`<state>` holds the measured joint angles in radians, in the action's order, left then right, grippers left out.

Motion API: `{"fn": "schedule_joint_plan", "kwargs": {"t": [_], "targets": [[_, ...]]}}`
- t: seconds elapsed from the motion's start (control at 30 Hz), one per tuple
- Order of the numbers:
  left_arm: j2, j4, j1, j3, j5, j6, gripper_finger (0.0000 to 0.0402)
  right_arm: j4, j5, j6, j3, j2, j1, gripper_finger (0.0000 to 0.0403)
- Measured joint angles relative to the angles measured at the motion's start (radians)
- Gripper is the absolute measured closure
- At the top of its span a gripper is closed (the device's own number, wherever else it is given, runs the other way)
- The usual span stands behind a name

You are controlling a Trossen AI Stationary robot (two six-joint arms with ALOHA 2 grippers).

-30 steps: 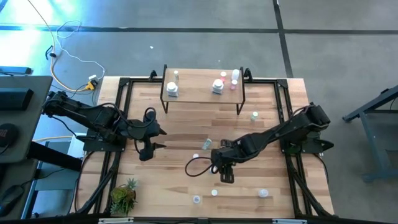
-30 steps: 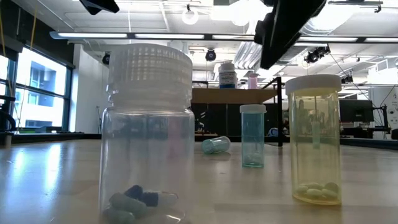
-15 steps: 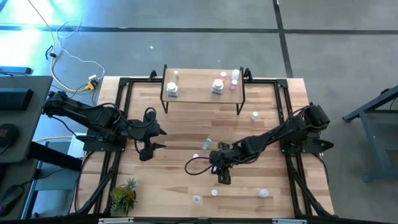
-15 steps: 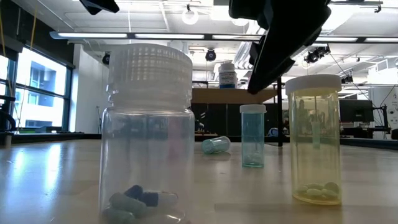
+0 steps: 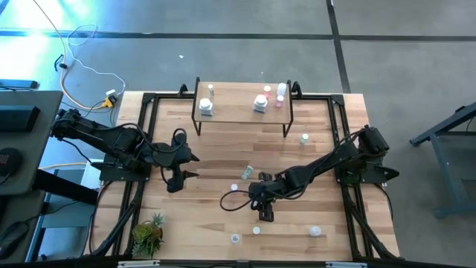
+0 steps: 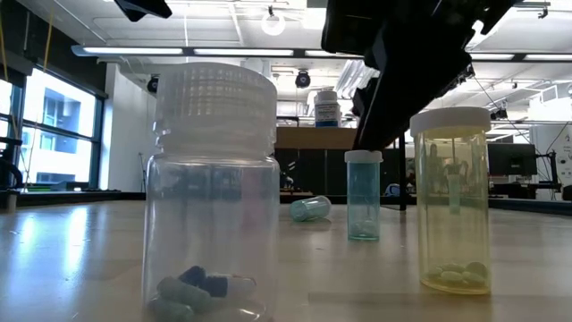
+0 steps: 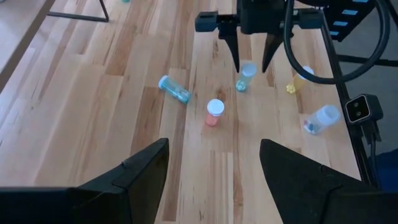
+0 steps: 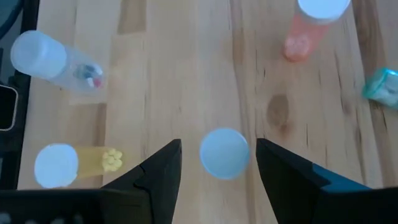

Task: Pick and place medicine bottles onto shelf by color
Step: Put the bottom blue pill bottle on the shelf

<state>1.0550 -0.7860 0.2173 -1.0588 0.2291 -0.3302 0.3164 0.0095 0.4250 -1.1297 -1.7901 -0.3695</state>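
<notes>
Right gripper [image 8: 214,163] fingers spread, straddling upright white-capped bottle [image 8: 224,153] from above, not yet pinching (teal-tinted body per left wrist view). Near it on tabletop [image 5: 216,160]: pink bottle [image 8: 309,28] upright, yellow bottle [image 8: 78,163], clear bottle with capsules [image 8: 55,61], teal vial lying on side [image 8: 383,88]. Left gripper [image 5: 181,164] waits at table's left, fingers spread, holding nothing. Shelf [image 5: 242,106] carries few bottles already: white ones left, pinkish ones right. Judgement: task partly done; several bottles left to place.
</notes>
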Motion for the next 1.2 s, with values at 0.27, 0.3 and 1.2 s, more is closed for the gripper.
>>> {"fn": "schedule_joint_plan", "kwargs": {"t": [0.27,0.3,1.2], "targets": [[0.0,0.005,-0.001,0.0,0.016,0.0,0.0158,0.009,0.03,0.001,0.0,-0.005,0.0,0.0206],[0.0,0.005,-0.001,0.0,0.017,0.0,0.0158,0.008,0.04,0.0,0.0,-0.005,0.0,0.0206],[0.0,0.005,-0.001,0.0,0.021,0.009,0.0158,0.0,0.012,0.025,0.0,-0.024,0.001,0.0268]]}}
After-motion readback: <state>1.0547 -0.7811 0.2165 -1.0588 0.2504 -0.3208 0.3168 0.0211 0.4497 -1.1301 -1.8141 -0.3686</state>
